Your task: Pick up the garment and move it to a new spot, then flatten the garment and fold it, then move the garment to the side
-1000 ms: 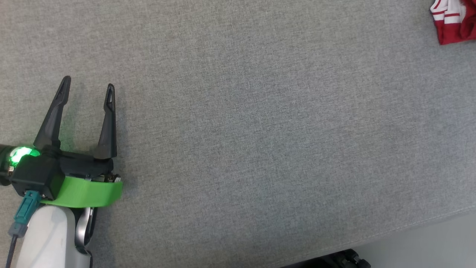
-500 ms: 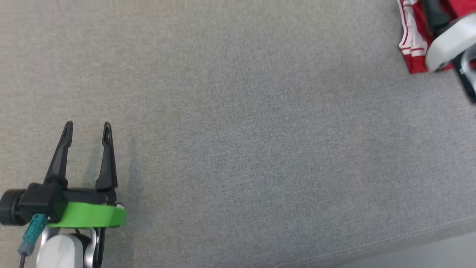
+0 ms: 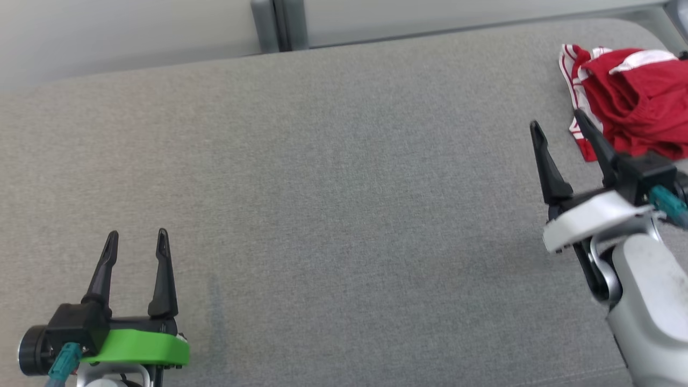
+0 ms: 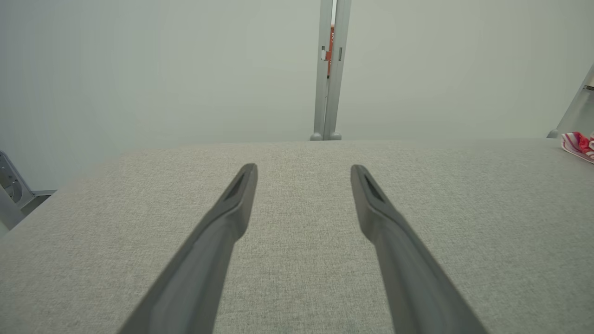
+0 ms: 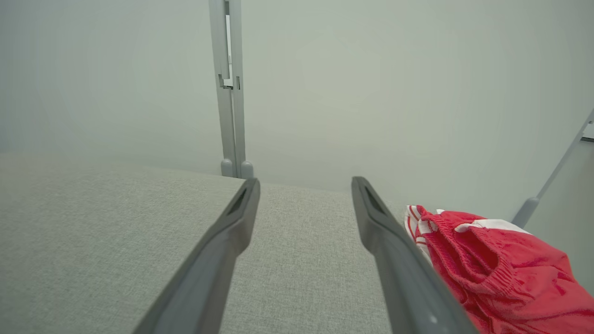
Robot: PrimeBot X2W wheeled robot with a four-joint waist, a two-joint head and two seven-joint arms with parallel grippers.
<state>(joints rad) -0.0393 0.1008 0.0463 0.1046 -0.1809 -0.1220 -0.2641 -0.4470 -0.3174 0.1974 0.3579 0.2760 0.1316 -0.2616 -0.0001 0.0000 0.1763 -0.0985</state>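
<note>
Red with white stripes, the garment [image 3: 629, 102] lies folded at the far right of the grey counter [image 3: 344, 188], already moved aside. The right gripper [image 3: 556, 119], fingers apart, is just beside it. The left gripper [image 3: 137, 234], also spread and empty, is well apart from it. I judge that no step remains.

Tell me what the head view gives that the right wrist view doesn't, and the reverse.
Head view adds: the left gripper, open, with its green band, low at the left above the grey surface, far from the garment. Right wrist view adds: a close, low look at the garment's gathered waistband and a latch up the grey post. Both share: the right gripper, open, by the red and white garment's left edge, and that post's base.
</note>
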